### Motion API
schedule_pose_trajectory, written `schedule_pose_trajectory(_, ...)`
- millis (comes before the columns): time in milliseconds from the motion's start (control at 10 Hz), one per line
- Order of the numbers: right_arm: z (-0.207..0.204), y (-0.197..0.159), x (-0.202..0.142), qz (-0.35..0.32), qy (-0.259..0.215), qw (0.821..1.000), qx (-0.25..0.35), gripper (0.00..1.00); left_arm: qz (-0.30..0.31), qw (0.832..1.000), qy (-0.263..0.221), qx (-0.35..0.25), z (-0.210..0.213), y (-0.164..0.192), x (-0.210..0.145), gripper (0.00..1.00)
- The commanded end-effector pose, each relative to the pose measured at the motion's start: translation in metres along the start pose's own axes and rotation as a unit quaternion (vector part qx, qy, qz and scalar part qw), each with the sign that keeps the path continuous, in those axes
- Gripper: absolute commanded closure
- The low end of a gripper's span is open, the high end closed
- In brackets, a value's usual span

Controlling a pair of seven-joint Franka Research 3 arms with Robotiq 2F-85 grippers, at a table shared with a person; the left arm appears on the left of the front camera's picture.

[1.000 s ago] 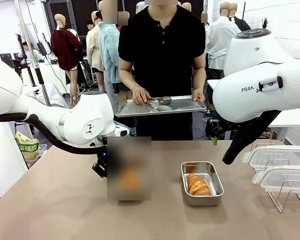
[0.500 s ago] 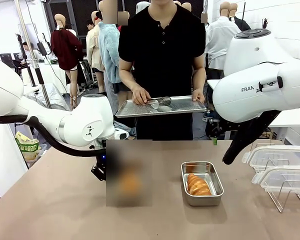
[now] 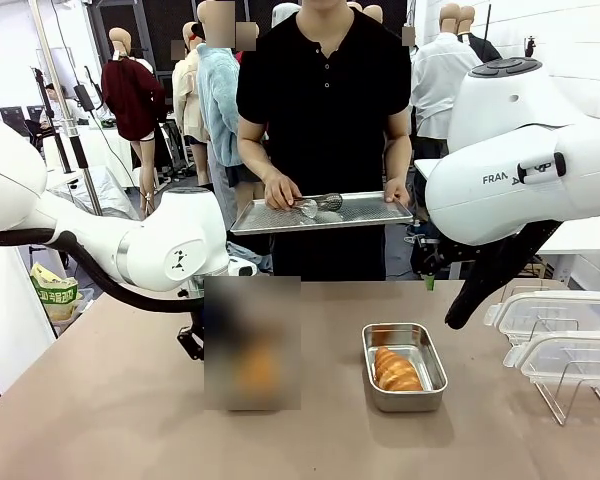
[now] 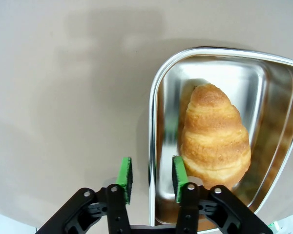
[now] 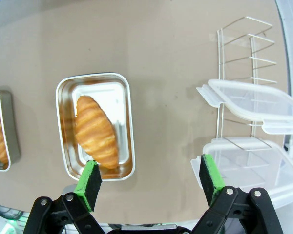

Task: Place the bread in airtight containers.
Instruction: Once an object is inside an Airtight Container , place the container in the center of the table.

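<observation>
left tool (image 4: 152, 179): partly parted, astride tin (image 4: 153, 122) rim, not clamping | right tool (image 5: 151, 180): wide apart, empty

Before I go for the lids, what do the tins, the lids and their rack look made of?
Tins: bare polished metal, likely stainless steel; the walls mirror the bread.
Lids: clear plastic with cloudy white rims; the table shows through.
Rack: thin pale rods, wire or clear plastic; I cannot tell.
</observation>
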State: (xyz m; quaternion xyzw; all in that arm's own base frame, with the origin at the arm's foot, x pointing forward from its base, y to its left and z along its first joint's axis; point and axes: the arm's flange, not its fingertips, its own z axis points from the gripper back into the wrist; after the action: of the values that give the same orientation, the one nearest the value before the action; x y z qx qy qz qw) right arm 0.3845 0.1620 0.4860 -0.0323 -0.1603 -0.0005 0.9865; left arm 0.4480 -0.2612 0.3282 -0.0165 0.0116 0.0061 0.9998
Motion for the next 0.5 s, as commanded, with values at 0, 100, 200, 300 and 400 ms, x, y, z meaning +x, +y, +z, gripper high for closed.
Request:
schedule_pose_trajectory(0, -0.0004, 0.0007, -0.0008, 0.001, 0.001, 1.0, -0.001, 0.0, 0.0, 1.0, 0.004, 0.004, 0.0066, -0.0001, 0.0018, 0.0)
schedule_pose_trajectory(100, -0.0004, 0.0007, -0.0008, 0.001, 0.001, 1.0, -0.001, 0.0, -0.001, 1.0, 0.001, 0.005, 0.0093, -0.0011, 0.0018, 0.0)
schedule_pose_trajectory(200, -0.0004, 0.0007, -0.0008, 0.001, 0.001, 1.0, -0.001, 0.0, -0.001, 1.0, -0.001, 0.006, 0.0113, -0.0009, 0.0015, 0.0)
schedule_pose_trajectory(300, -0.0004, 0.0007, -0.0008, 0.001, 0.001, 1.0, -0.001, 0.0, 0.003, 1.0, 0.0, 0.003, 0.0118, 0.0008, 0.0009, 0.0)
schedule_pose_trajectory(400, -0.0004, 0.0007, -0.0008, 0.001, 0.001, 1.0, -0.001, 0.0, 0.004, 1.0, -0.002, 0.002, 0.013, 0.0017, 0.0002, 0.0)
